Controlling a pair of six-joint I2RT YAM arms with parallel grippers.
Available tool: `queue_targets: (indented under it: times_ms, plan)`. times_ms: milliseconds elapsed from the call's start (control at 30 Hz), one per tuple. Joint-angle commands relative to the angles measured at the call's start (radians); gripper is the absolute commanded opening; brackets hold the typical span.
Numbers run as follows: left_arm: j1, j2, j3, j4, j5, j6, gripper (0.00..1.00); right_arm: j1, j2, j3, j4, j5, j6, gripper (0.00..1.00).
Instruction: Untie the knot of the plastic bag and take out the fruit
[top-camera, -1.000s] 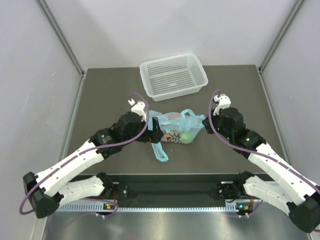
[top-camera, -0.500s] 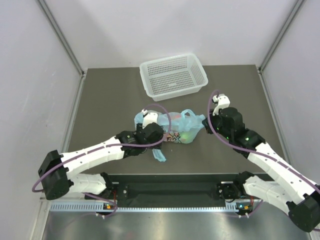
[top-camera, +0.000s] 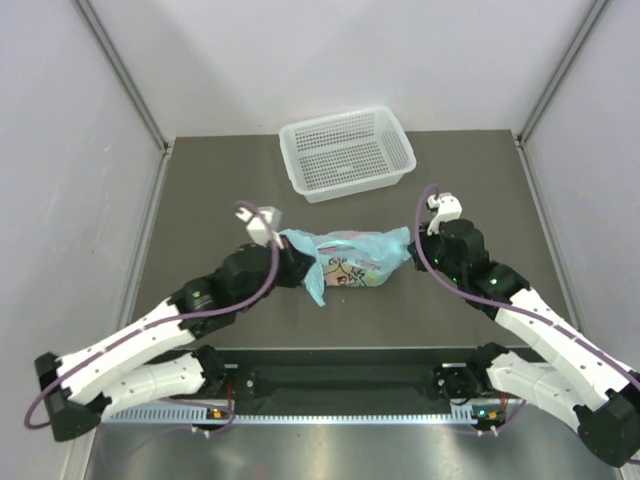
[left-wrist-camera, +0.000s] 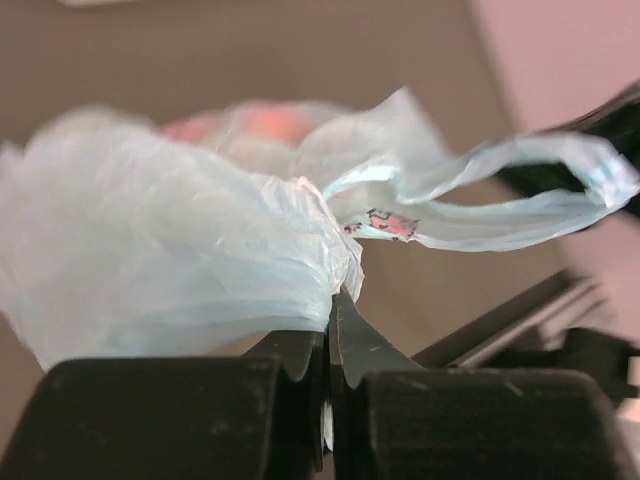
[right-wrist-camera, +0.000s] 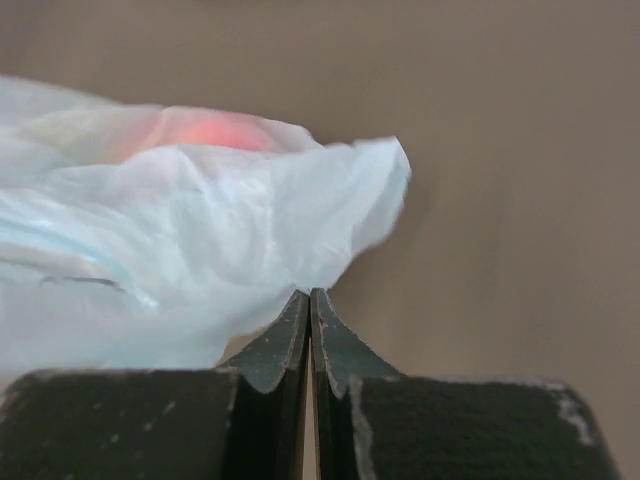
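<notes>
Left tool (left-wrist-camera: 328, 300) clenched on a fold of the bag (top-camera: 345, 258), at its 9 o'clock end. Right tool (right-wrist-camera: 309, 300) pinched tight on bag plastic at the 3 o'clock end. Bag lies on the bench (top-camera: 200, 200) between both tools, long axis 9-to-3 in the top view. Loose flap (top-camera: 315, 290) points to 6 o'clock beside left tool. Red fruit (right-wrist-camera: 205, 130) blurs through the plastic. Basket (top-camera: 347, 150) sits apart at 12 o'clock.
</notes>
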Motion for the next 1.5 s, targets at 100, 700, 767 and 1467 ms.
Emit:
queue_targets:
  times_ms: [100,700,767,1467]
  plan:
    - [0.035,-0.236,-0.079,0.178,0.012,-0.168,0.0,-0.026,-0.03,-0.029,0.016,0.069,0.03,0.0]
    - [0.043,-0.394,-0.215,0.431,-0.25,-0.054,0.0,-0.202,0.008,0.025,0.028,0.131,0.047,0.02]
    - [0.055,-0.304,-0.162,0.491,-0.217,0.029,0.0,-0.21,0.057,0.062,0.057,0.114,0.033,0.02]
    - [0.529,-0.01,-0.201,1.035,0.469,-0.271,0.0,-0.158,0.16,0.423,0.028,-0.336,-0.089,0.68]
